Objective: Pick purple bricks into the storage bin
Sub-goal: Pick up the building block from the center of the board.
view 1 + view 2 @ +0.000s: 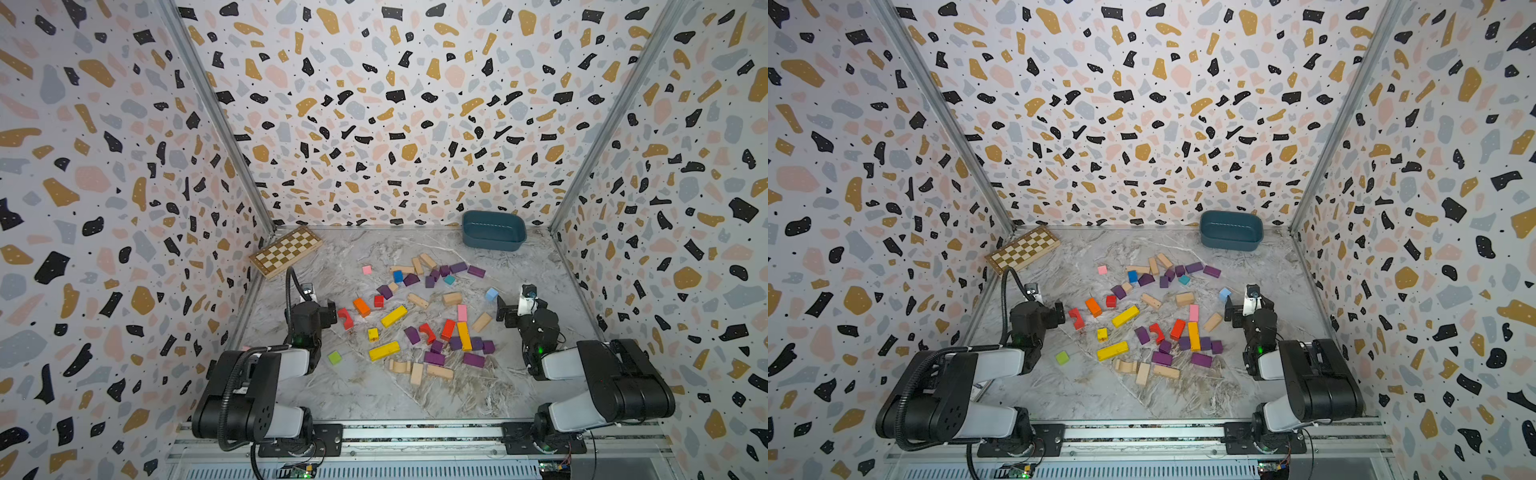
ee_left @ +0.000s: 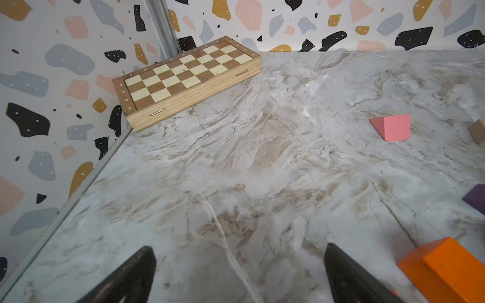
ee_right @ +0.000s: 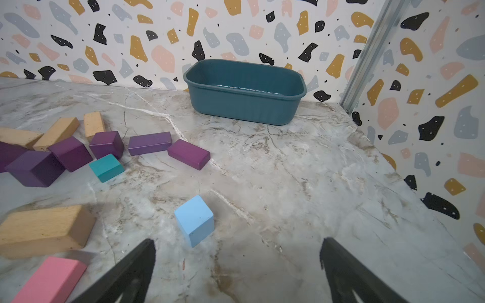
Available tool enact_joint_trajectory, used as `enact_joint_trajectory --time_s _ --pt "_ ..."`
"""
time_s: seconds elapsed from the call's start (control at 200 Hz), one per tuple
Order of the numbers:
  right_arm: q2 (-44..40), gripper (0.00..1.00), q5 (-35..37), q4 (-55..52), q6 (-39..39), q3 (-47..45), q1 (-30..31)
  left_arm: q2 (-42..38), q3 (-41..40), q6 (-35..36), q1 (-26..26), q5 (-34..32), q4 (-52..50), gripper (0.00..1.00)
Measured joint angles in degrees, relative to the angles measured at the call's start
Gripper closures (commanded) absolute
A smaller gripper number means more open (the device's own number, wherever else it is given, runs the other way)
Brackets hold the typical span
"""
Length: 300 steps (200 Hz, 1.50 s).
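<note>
A back wall (image 1: 395, 104) at 12 o'clock, a left wall (image 1: 104, 208) at 9 and a right wall (image 1: 685, 187) at 3 enclose the cell. All three bear a terrazzo print of black, ochre, pink and grey-blue flecks on white. Aluminium posts (image 1: 218, 112) stand in the back corners at 11 and 1 o'clock. The surface (image 1: 374, 395) is grey-white marble pattern with tan veins, evenly lit. At 6 o'clock an aluminium rail (image 1: 415, 434) crosses its front edge.

matt painted wooden purple bricks (image 3: 188, 154), smooth plastic storage bin (image 3: 244, 107), varnished wooden chessboard (image 2: 183, 76).
</note>
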Motion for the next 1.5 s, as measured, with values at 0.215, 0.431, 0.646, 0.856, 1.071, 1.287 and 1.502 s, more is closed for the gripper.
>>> enact_joint_trajectory --time_s 0.215,0.431,0.646,0.856,1.071,1.287,1.502 --pt "0.0 0.00 0.0 0.0 0.0 0.0 0.0 0.0 0.0 0.0 0.0 0.0 0.0 0.01" --pt "0.0 0.00 0.0 0.0 0.0 0.0 0.0 0.0 0.0 0.0 0.0 0.0 0.0 0.01" --pt "0.0 0.00 0.0 0.0 0.0 0.0 0.0 0.0 0.0 0.0 0.0 0.0 0.0 0.01" --pt "0.0 0.00 0.0 0.0 0.0 0.0 0.0 0.0 0.0 0.1 0.0 0.0 0.0 0.01" --pt "0.0 0.00 0.0 0.0 0.0 0.0 0.0 0.3 0.4 0.2 0.0 0.0 0.0 0.01" --pt "0.0 0.00 -0.3 0.0 0.0 0.4 -0.1 -3.6 3.1 1.5 -1.0 0.1 -8.2 0.01" --pt "-3.1 0.00 2.3 -15.1 -0.1 9.7 1.5 -24.9 15.1 -2.3 -3.9 6.0 -25.0 0.01"
